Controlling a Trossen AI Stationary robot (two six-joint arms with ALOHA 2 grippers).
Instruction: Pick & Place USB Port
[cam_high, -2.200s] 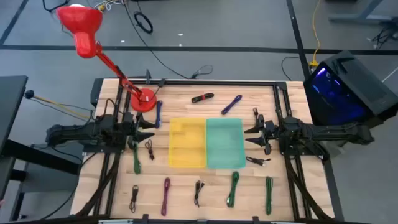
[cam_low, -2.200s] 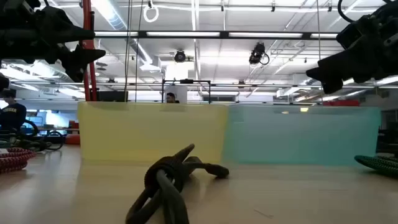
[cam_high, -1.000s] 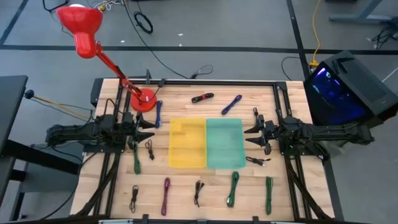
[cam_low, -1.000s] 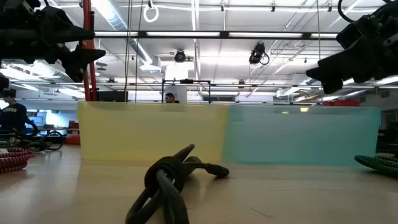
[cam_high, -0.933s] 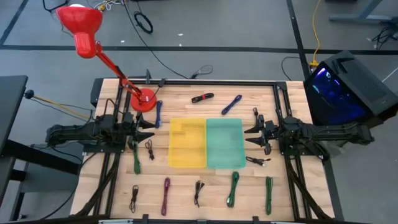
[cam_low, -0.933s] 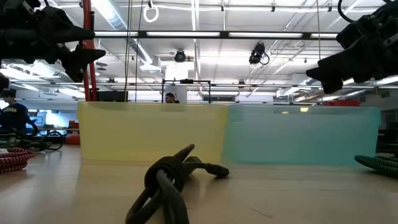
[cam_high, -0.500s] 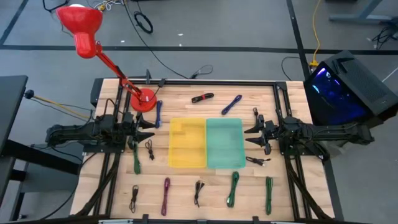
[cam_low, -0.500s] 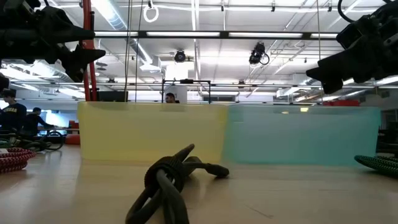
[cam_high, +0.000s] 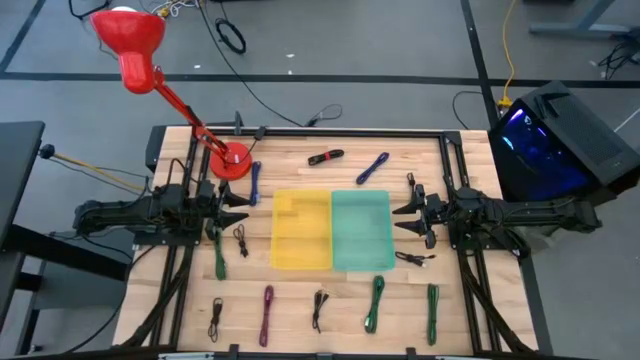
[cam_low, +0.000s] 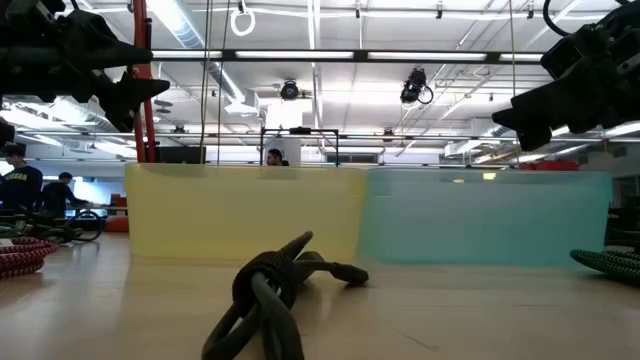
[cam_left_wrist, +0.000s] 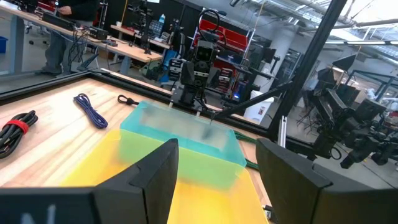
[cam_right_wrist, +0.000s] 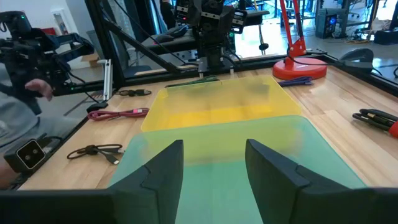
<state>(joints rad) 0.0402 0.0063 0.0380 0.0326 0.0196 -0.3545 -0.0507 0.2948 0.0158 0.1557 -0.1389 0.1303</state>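
Several coiled cables lie flat on the wooden table: a black one with a red band (cam_high: 326, 158), a blue one (cam_high: 372, 168), a green one (cam_high: 219, 254), a small black one (cam_high: 241, 238) and a black one with a pale plug (cam_high: 415, 258). A yellow tray (cam_high: 301, 230) and a teal tray (cam_high: 362, 230) sit side by side at the table's middle. My left gripper (cam_high: 240, 209) (cam_left_wrist: 217, 180) hovers open at the yellow tray's left side. My right gripper (cam_high: 402, 218) (cam_right_wrist: 214, 165) hovers open at the teal tray's right side. Neither holds anything.
A red desk lamp stands on its base (cam_high: 232, 161) at the far left, with a blue cable (cam_high: 255, 183) beside it. More cables lie along the near edge: black (cam_high: 217, 318), magenta (cam_high: 267, 313), black (cam_high: 319, 308) (cam_low: 270, 285), green (cam_high: 375, 303), green (cam_high: 432, 299).
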